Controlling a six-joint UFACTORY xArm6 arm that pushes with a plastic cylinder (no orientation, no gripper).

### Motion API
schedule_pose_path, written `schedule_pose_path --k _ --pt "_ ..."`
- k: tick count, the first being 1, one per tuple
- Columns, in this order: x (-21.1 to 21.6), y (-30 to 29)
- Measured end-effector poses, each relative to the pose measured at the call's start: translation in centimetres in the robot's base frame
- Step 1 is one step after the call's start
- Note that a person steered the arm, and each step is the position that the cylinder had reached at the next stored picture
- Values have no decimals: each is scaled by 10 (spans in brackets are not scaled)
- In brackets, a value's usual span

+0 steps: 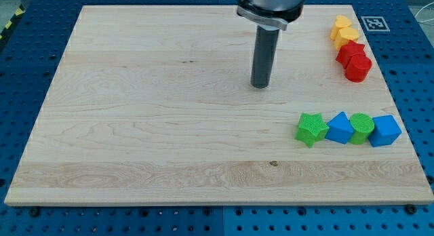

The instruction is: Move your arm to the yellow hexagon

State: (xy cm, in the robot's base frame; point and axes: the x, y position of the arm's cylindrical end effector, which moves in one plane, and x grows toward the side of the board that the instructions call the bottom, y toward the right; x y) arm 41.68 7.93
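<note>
Two yellow blocks sit at the view's top right: one [340,24] at the very top, whose shape I cannot make out, and the yellow hexagon [346,36] just below it. My tip [260,85] rests on the board above the centre, well to the left of the yellow blocks and a little lower. Below the yellow blocks are a red block [350,53] and a red round block.
A row of blocks lies at the view's right, lower down: a green star [311,128], a blue block [339,128], a green round block [361,127] and a blue cube [385,131]. The wooden board [149,127] lies on a blue perforated table. A fiducial marker [373,23] sits at the board's top right corner.
</note>
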Motion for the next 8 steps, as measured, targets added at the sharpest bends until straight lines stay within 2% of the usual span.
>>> schedule_pose_path --k 4,8 --pt "15 99" --pt "8 199"
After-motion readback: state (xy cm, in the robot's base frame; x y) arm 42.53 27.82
